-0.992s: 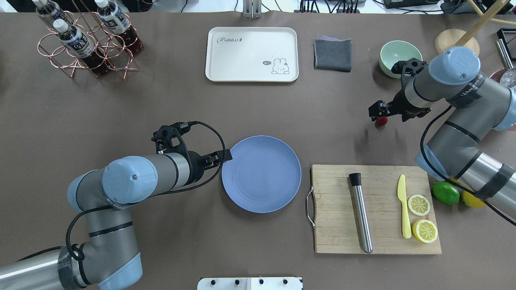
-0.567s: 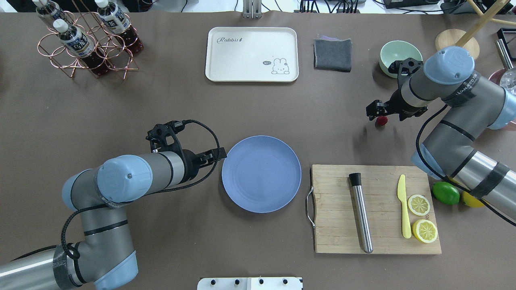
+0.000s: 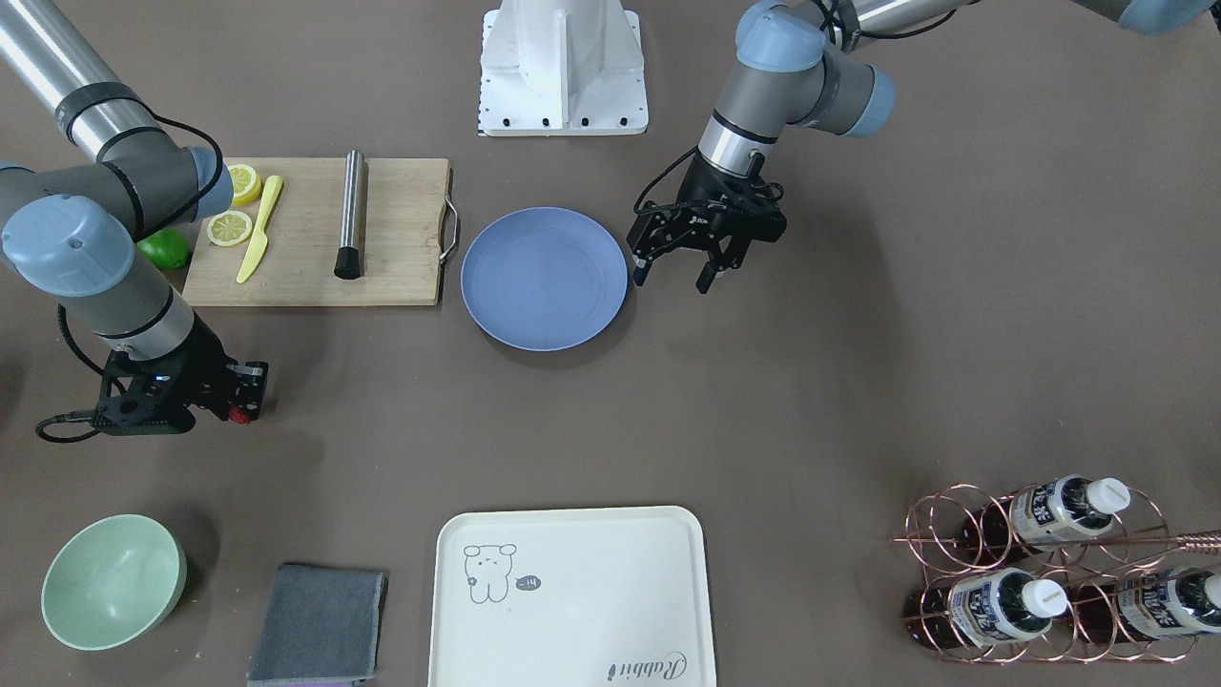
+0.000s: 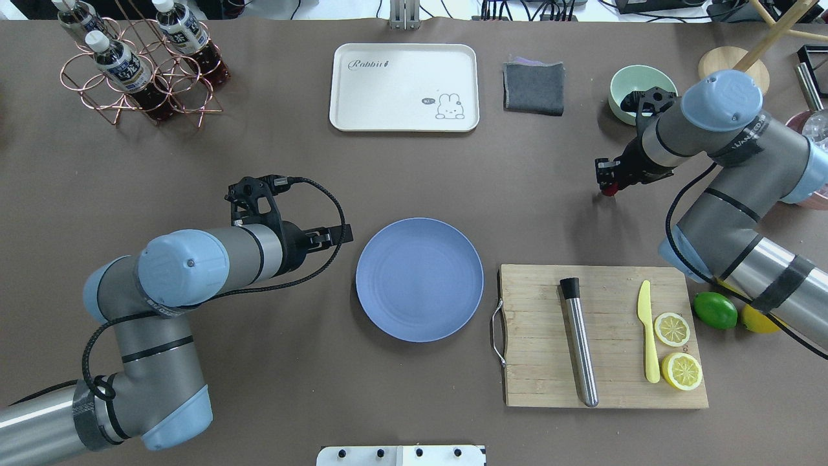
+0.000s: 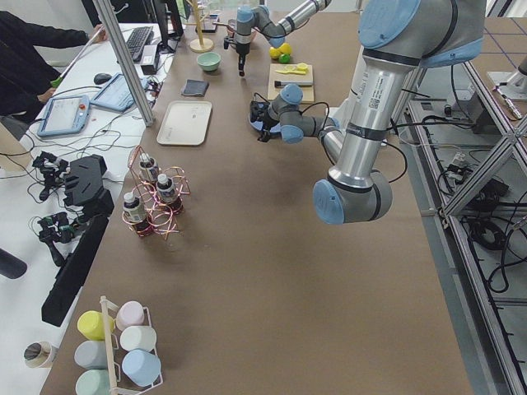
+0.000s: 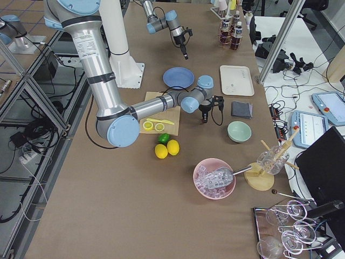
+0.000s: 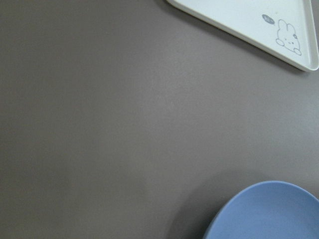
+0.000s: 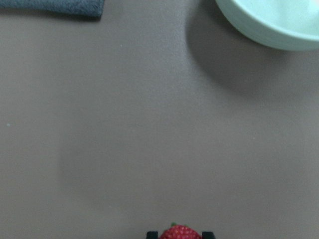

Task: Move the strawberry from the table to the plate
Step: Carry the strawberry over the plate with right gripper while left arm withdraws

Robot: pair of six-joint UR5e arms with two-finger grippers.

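The small red strawberry point(image 4: 608, 189) point(image 3: 238, 415) rests on the brown-grey table point(image 4: 259, 162) at the right, below the mint bowl. My right gripper point(image 4: 605, 178) point(image 3: 244, 393) stands over it. In the right wrist view the strawberry point(image 8: 180, 232) fills the gap between the two black fingertips point(image 8: 152, 234), so this gripper is shut on it. The blue plate point(image 4: 419, 278) point(image 3: 544, 277) point(image 7: 271, 214) lies bare at the table's middle. My left gripper point(image 4: 337, 234) point(image 3: 672, 275) hovers just left of the plate, open and holding nothing.
A wooden cutting board point(image 4: 537, 336) to the plate's right carries a steel muddler, a yellow knife and two lemon halves. A lime point(image 4: 715, 310) lies beside it. The mint bowl point(image 4: 637, 87), grey cloth point(image 4: 533, 86), cream tray point(image 4: 404, 87) and bottle rack point(image 4: 139, 61) line the far side.
My right gripper has kept its angle over the strawberry and its fingers have drawn in onto it. My left arm has pulled back leftward, away from the plate's rim.
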